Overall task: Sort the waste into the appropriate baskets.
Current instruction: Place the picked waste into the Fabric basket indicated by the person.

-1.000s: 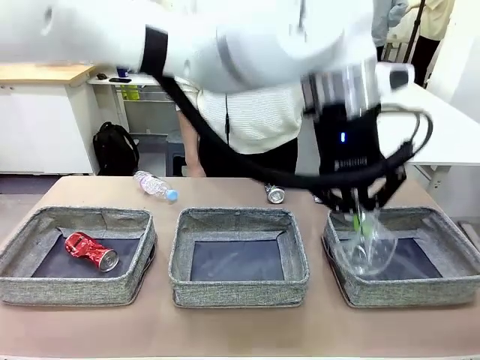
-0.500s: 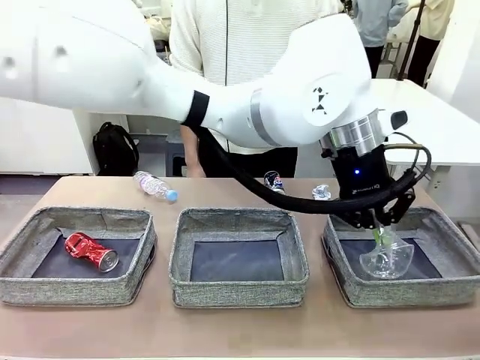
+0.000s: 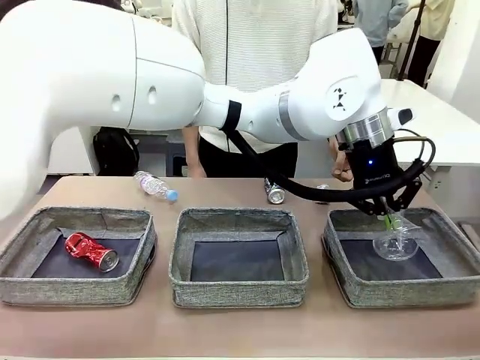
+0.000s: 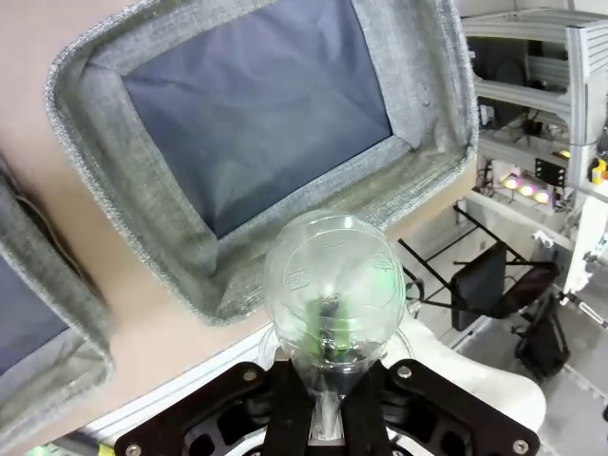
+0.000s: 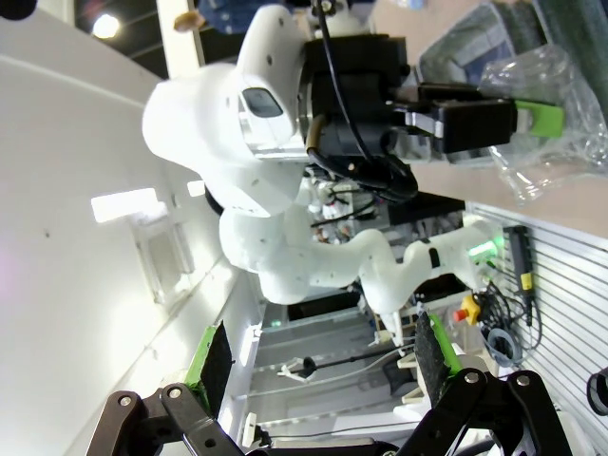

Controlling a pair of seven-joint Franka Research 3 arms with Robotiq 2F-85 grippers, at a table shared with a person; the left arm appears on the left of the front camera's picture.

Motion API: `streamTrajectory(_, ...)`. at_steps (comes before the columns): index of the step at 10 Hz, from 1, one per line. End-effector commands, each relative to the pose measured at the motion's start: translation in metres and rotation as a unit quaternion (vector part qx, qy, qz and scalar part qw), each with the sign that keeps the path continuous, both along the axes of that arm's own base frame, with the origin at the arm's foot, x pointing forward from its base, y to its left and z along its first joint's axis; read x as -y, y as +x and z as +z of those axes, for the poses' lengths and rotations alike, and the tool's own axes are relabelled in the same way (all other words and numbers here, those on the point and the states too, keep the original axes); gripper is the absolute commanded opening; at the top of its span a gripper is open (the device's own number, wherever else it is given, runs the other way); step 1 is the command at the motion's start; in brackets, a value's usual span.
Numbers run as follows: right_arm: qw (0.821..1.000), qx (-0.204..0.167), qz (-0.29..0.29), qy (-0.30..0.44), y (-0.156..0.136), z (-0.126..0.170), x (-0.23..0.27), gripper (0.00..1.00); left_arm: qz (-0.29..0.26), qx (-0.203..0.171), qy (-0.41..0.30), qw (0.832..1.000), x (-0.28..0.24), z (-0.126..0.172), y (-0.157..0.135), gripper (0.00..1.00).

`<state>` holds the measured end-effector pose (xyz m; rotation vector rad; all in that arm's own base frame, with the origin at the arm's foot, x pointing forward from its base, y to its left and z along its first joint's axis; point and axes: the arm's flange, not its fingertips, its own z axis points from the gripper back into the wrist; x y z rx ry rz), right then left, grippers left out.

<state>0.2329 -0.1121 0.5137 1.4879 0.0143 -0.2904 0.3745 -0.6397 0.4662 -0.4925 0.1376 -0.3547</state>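
A clear plastic cup (image 3: 395,241) is pinched by the left fingers (image 4: 288,410) over the rightmost basket (image 3: 352,289); the right fingers (image 5: 217,363) are spread.

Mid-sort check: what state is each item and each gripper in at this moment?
left gripper, shut on the clear plastic cup.
clear plastic cup, held over the right basket.
right gripper, open, holding nothing.
crushed red can, lying in the left basket.
clear bottle, capped, lying on the table.
dark can, lying on the table behind the middle basket.
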Motion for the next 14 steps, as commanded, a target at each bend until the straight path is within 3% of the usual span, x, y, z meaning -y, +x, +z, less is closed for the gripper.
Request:
streamTrajectory(1,1.000,0.016,0.001,0.006,0.002,0.003,0.000,1.00,0.010,0.004,0.017,1.000,0.012,0.006,0.002,0.01)
streamTrajectory(2,1.000,0.016,0.001,0.006,0.002,0.003,0.000,1.00,0.014,0.004,0.019,1.000,0.011,0.007,0.003,0.01)
streamTrajectory(3,1.000,0.016,0.001,0.006,0.002,0.003,0.000,1.00,0.014,0.003,0.021,1.000,0.010,0.007,0.005,0.55)
streamTrajectory(4,1.000,0.016,0.001,0.006,0.002,0.003,0.000,1.00,0.018,0.006,0.021,1.000,0.008,0.009,0.005,0.59)
streamTrajectory(5,1.000,0.016,0.001,0.006,0.002,0.003,0.000,1.00,0.023,0.009,0.021,0.999,0.007,0.011,0.006,1.00)
streamTrajectory(7,1.000,0.016,0.001,0.006,0.002,0.003,0.000,1.00,0.035,0.011,0.021,0.999,0.004,0.013,0.007,1.00)
streamTrajectory(8,1.000,0.016,0.001,0.006,0.002,0.003,0.000,1.00,0.041,0.012,0.019,0.999,0.003,0.014,0.007,0.83)
streamTrajectory(10,1.000,0.016,0.001,0.006,0.002,0.003,0.000,1.00,0.043,0.017,0.019,0.999,-0.001,0.019,0.006,1.00)
streamTrajectory(11,1.000,0.016,0.001,0.006,0.002,0.003,0.000,1.00,0.037,0.016,0.013,0.999,-0.005,0.023,0.005,1.00)
streamTrajectory(12,1.000,0.016,0.001,0.006,0.002,0.003,0.000,1.00,-0.002,-0.017,0.012,1.000,-0.013,0.031,0.003,1.00)
streamTrajectory(14,1.000,0.016,0.001,0.006,0.002,0.003,0.000,1.00,-0.067,-0.026,0.039,0.997,-0.063,0.070,-0.002,1.00)
